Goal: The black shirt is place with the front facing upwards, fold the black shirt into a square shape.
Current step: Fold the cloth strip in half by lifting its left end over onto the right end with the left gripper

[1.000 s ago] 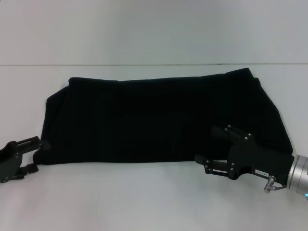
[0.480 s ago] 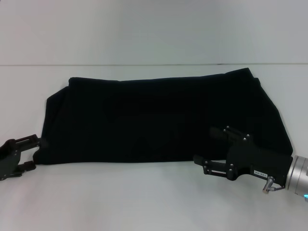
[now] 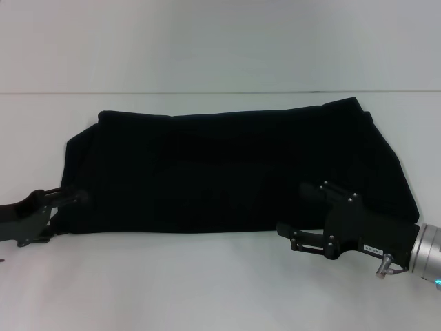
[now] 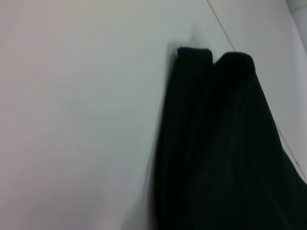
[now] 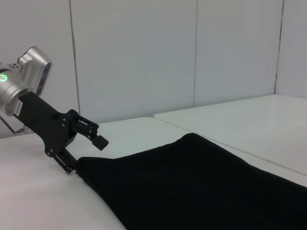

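Now we grip the half-folded black shirt (image 3: 227,169) for its next fold.
Left gripper (image 3: 65,200) at eight o'clock starts to close at its corner; right gripper (image 3: 303,217) at five, fingers released.

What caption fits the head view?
Both grippers, left gripper and right gripper, reach the near edge of the folded black shirt.

The left gripper (image 3: 72,198) reaches the black shirt (image 3: 227,169) at its left near corner; the right gripper (image 3: 295,215), fingers apart, is at its right near edge.
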{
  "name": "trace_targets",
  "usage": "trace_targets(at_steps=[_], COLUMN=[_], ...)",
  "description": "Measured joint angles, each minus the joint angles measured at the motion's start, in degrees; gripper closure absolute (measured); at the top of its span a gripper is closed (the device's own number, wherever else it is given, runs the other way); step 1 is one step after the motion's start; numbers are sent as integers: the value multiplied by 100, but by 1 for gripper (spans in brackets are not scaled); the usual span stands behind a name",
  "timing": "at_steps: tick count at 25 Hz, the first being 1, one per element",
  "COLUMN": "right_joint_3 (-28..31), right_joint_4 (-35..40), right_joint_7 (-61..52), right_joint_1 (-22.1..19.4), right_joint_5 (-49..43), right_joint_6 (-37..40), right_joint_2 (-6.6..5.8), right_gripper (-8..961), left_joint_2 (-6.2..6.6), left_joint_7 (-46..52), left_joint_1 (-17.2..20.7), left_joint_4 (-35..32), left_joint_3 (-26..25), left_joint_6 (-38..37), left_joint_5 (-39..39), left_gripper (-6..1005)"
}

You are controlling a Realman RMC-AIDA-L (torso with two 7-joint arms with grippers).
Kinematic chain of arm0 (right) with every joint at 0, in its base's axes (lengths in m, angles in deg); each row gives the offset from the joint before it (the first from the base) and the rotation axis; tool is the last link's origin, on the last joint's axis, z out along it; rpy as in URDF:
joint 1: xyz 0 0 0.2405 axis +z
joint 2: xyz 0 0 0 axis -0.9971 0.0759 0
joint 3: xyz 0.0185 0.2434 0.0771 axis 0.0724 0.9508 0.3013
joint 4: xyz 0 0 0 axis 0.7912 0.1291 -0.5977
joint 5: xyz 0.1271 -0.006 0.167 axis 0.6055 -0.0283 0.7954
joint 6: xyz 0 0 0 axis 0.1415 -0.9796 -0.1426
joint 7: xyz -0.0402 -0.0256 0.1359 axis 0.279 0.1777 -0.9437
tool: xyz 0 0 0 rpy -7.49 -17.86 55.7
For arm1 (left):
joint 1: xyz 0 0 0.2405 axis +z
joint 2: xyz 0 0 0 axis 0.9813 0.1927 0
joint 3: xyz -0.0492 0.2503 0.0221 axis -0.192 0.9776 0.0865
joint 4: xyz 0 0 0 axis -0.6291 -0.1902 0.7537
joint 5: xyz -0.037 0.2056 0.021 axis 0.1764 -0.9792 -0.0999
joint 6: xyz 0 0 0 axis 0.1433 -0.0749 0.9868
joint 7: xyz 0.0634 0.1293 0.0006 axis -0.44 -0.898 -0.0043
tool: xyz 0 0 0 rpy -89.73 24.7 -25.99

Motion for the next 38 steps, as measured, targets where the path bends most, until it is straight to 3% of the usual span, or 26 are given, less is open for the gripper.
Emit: trace_targets(at_steps=[9,13,27,32,38], right_joint_3=[0,0,0,0,3], right_joint_4=[-11,-13,-63,-63,-61], right_joint_7=[-7,-14,-14,-15,-15], right_joint_1=[-19,-19,-1,-1,-18], right_joint_5=[-1,-1,-36,-36,-12], right_joint_6=[18,20,20,20,21], right_joint_2=[0,0,-6,-10,-9], right_gripper=[18,17,17,18,18], left_joint_2=[10,-36,-39,-47,-68], left_joint_7=[9,-37,34,1,-97], left_joint_1=[-136,-125,-97,-92,-2], left_joint_4=[-68,-171,-195,-195,-207], left_joint_3=[613,641,613,601,382], left_joint_6=[-21,16,191,217,264], left_joint_5=[-8,22,26,47,134], left_gripper=[200,224,660,889,951])
